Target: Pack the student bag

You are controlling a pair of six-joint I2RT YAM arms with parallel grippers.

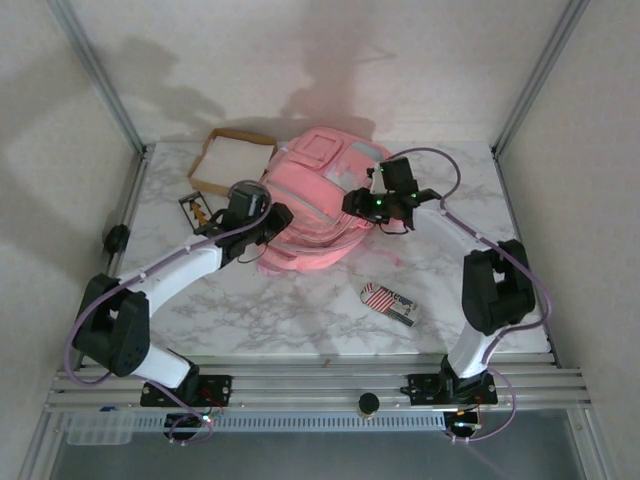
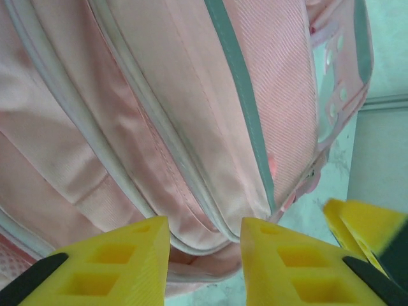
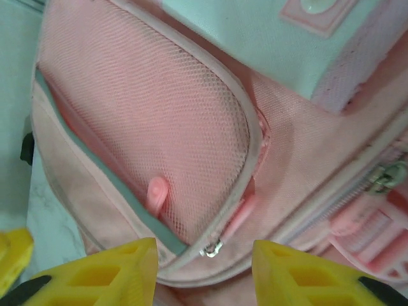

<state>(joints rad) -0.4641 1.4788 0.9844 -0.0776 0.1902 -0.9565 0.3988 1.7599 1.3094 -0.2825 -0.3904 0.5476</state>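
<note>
**Pink bag flanked, both grippers parted**

Top external: student bag (image 1: 315,205) mid-table, long axis far to near; left gripper (image 1: 272,222) against its left flank, right gripper (image 1: 360,205) against its right.
Left wrist: jaws wide, zip seams just ahead.
Right wrist: jaws wide, zip pull (image 3: 209,248) between fingertips; probably better placed.

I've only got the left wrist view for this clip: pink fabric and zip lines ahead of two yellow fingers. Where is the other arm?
Observer: The right pincer is at the right side of the student bag, across it from the left pincer.
Reviewer: Open or shut?
Observer: Open. In its wrist camera the jaws stand apart, with a zip slider seen between them below a mesh pocket, and nothing is gripped.
Reviewer: Anything lying outside the bag?
Observer: A red-and-white striped packet lies on the table, on the near side of the bag.
</note>
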